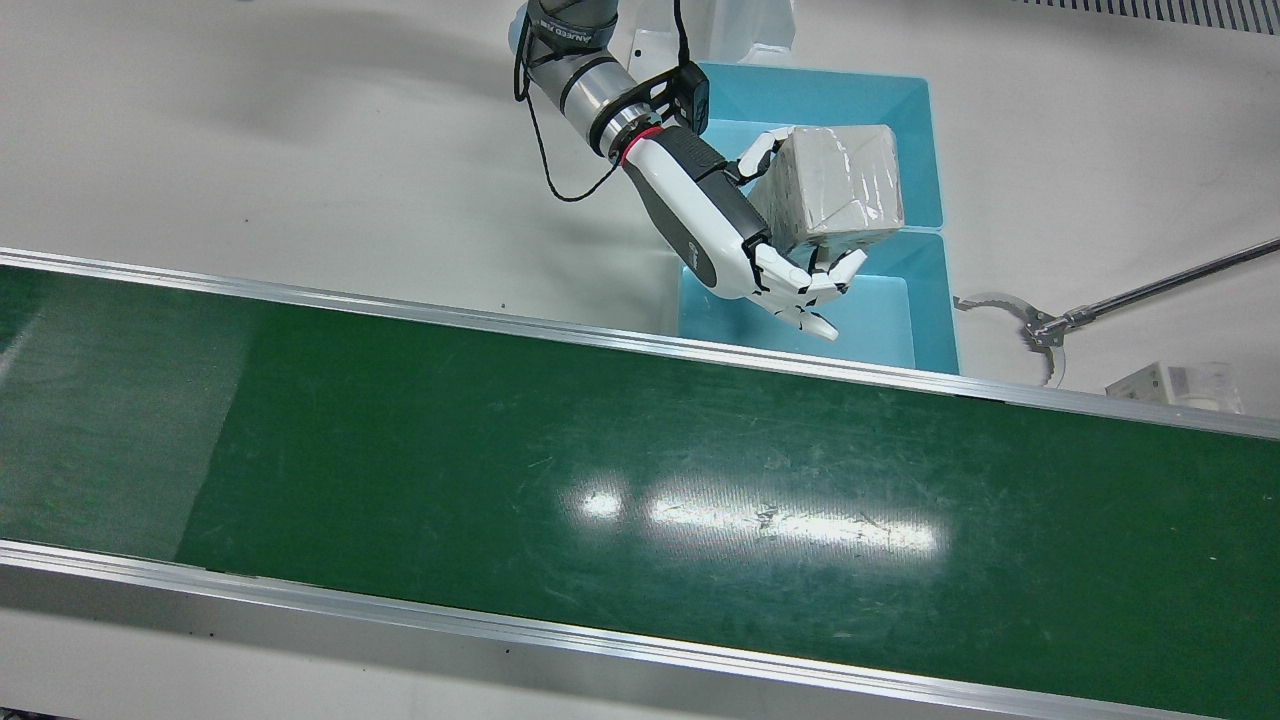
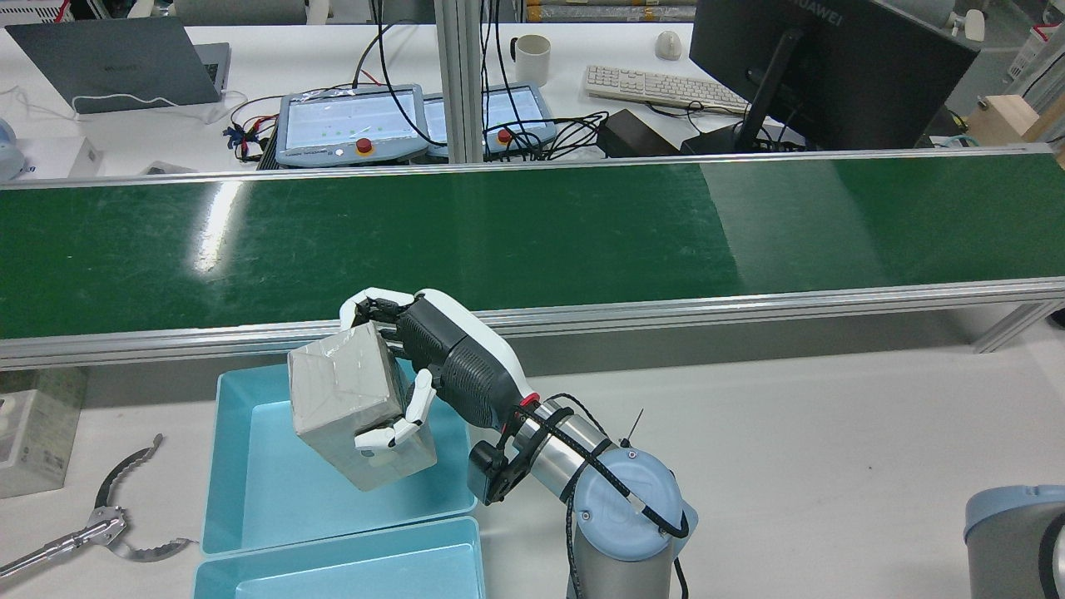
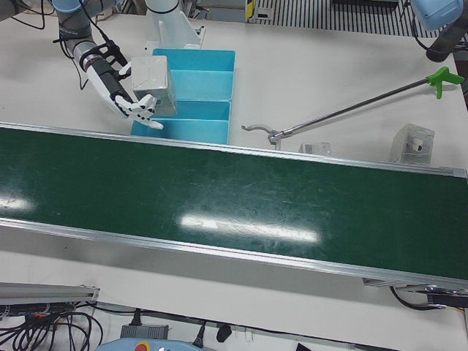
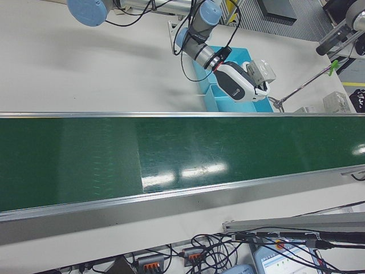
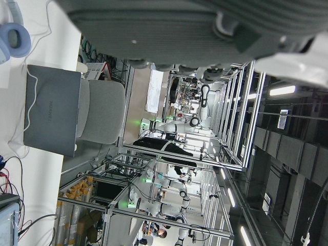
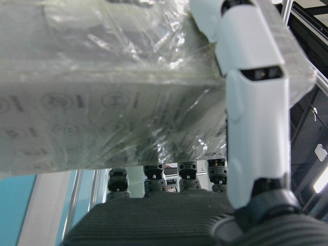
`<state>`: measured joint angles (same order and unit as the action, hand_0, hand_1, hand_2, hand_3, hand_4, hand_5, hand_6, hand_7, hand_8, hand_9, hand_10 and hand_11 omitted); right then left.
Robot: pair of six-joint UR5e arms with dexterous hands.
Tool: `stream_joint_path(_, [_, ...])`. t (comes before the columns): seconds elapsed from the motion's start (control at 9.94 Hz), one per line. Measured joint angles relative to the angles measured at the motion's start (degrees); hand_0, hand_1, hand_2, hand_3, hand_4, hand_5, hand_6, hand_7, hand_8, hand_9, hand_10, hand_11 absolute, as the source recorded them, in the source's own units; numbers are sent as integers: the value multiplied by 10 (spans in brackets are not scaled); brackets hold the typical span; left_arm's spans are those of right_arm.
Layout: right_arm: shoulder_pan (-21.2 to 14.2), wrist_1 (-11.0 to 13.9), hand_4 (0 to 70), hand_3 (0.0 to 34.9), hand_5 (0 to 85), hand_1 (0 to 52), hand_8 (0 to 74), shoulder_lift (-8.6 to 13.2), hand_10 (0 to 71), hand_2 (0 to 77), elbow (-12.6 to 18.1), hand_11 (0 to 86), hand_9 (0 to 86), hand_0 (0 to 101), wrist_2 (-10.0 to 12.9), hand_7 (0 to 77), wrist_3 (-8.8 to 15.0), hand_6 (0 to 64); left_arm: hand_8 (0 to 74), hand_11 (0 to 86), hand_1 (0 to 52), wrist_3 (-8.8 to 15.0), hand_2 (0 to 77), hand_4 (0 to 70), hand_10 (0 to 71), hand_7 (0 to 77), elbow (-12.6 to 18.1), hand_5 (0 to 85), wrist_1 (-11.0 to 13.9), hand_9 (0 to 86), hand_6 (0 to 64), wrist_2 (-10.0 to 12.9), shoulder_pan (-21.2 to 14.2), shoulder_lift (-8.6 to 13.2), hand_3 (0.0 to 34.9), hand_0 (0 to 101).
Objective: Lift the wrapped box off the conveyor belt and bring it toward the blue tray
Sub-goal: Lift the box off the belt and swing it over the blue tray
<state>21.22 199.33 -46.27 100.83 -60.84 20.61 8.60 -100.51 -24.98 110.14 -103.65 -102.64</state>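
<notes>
Your right hand [image 1: 720,220] is closed around the wrapped box [image 1: 835,185] and holds it clear of the conveyor belt [image 1: 600,450]. The box hangs tilted over the blue tray [image 1: 930,300], which sits on the robot's side of the table, just behind the belt's rear rail. From the front view it covers part of the wall between the tray's two compartments.

Relative to your hand, the box lies against the palm. The fingers [image 1: 800,285] wrap its belt-side face and the thumb presses the face turned toward the pedestal edge. In the rear view the box [image 2: 345,391] sits to the view's left of the hand [image 2: 449,358], with one corner pointing down into the tray. The right hand view shows the plastic wrap [image 6: 102,87] close against a white finger [image 6: 256,118].

Your left hand [image 5: 205,20] shows only as a dark underside in its own camera, but its fingers stand open.

A reaching tool [image 1: 1040,325] lies on the table beside the tray, well apart from the box. A small clear box [image 1: 1175,385] sits by the rail further along.
</notes>
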Motion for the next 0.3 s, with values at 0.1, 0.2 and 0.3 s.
stream_joint_path(0.1, [0, -1, 82, 121, 398, 54, 295, 4, 142, 349, 1, 76, 573, 543, -6, 469, 0, 98, 0, 0, 0, 0, 5, 0, 5, 0, 0, 11, 0, 0, 0, 0, 0, 0, 0, 0])
stream_joint_path(0.2, [0, -1, 82, 121, 398, 54, 295, 7, 142, 349, 8, 76, 573, 543, -10, 469, 0, 98, 0, 0, 0, 0, 5, 0, 5, 0, 0, 11, 0, 0, 0, 0, 0, 0, 0, 0])
stream_joint_path(0.3, [1, 1, 153, 219, 316, 87, 120, 8, 0, 175, 20, 11, 458, 463, -12, 305, 0, 49, 0, 0, 0, 0, 11, 0, 5, 0, 0, 11, 0, 0, 0, 0, 0, 0, 0, 0])
